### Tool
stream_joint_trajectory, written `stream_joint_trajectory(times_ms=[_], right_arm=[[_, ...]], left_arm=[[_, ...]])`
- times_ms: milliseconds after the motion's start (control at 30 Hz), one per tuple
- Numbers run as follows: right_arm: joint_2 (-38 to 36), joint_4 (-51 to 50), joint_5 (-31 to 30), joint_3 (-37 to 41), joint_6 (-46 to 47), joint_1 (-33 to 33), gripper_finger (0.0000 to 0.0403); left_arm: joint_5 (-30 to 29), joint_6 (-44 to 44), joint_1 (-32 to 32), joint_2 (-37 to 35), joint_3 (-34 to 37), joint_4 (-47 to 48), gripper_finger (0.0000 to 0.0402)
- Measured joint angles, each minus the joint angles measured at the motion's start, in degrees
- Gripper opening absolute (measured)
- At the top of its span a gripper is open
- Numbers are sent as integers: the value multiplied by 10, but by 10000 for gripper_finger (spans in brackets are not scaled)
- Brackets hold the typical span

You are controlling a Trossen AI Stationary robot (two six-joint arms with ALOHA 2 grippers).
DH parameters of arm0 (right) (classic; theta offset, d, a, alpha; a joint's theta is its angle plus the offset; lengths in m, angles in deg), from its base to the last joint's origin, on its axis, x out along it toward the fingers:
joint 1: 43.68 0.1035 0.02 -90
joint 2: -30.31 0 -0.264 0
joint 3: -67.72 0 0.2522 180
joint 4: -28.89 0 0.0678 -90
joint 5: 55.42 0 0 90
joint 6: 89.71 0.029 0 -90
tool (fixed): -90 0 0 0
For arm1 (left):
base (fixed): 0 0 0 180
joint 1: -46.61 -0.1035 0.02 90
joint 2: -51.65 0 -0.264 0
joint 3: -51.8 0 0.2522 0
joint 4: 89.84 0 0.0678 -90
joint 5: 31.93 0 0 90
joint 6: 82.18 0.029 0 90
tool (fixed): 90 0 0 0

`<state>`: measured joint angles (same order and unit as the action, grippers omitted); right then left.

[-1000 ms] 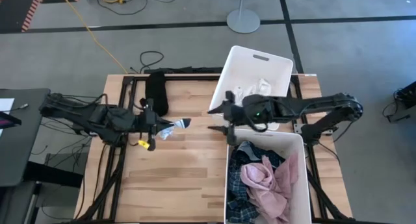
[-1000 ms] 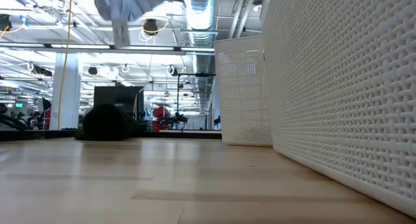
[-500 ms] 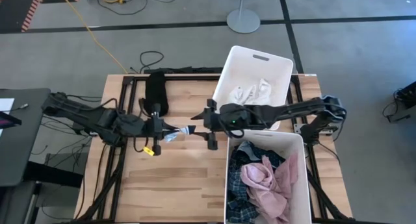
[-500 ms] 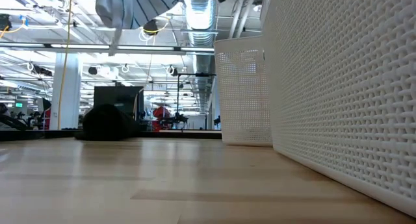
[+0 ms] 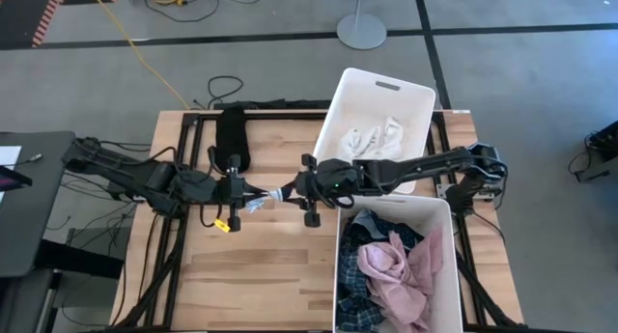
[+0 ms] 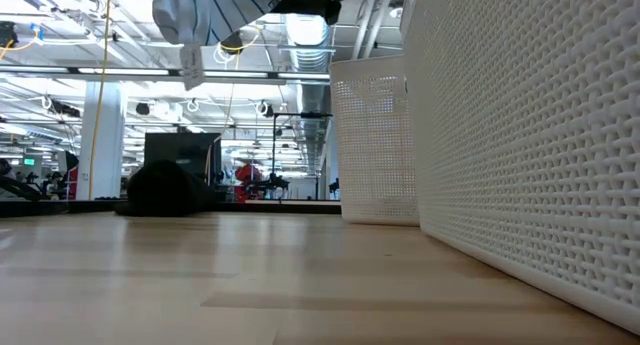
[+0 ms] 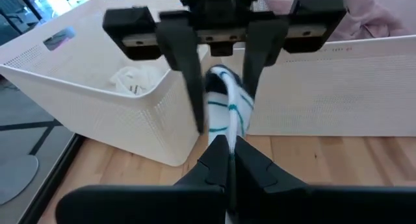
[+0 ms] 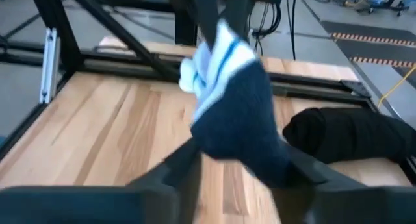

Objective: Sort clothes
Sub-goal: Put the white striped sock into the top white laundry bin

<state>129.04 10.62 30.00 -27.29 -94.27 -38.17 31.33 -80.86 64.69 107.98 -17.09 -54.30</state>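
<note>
Mid-table handoff: your L gripper (image 5: 253,195) clamps striped sock (image 5: 268,197), long axis pointing at R gripper (image 5: 307,190), whose part-open jaws straddle its free end.

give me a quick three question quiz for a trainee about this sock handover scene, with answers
1. True or false: the striped sock lies flat on the table.
2. Which bin holds the pink piece? A) far bin B) near bin
3. What dark garment lies on the table's far edge?

Key:
1. False: it hangs in the air, pinched by the left gripper, the right gripper around its other end.
2. B
3. The black piece.
</note>
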Motion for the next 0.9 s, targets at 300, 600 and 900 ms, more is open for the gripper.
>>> stream_joint_trajectory(times_ms=[300,600,900], right_arm=[[-1,0,1,0,-20,5,10],[-4,3,-3,0,-15,3,3],[-44,-10,-38,0,-17,3,1]], left_arm=[[8,-13,0,0,0,13,0],[6,-32,0,0,0,30,28],[5,-28,0,0,0,34,98]])
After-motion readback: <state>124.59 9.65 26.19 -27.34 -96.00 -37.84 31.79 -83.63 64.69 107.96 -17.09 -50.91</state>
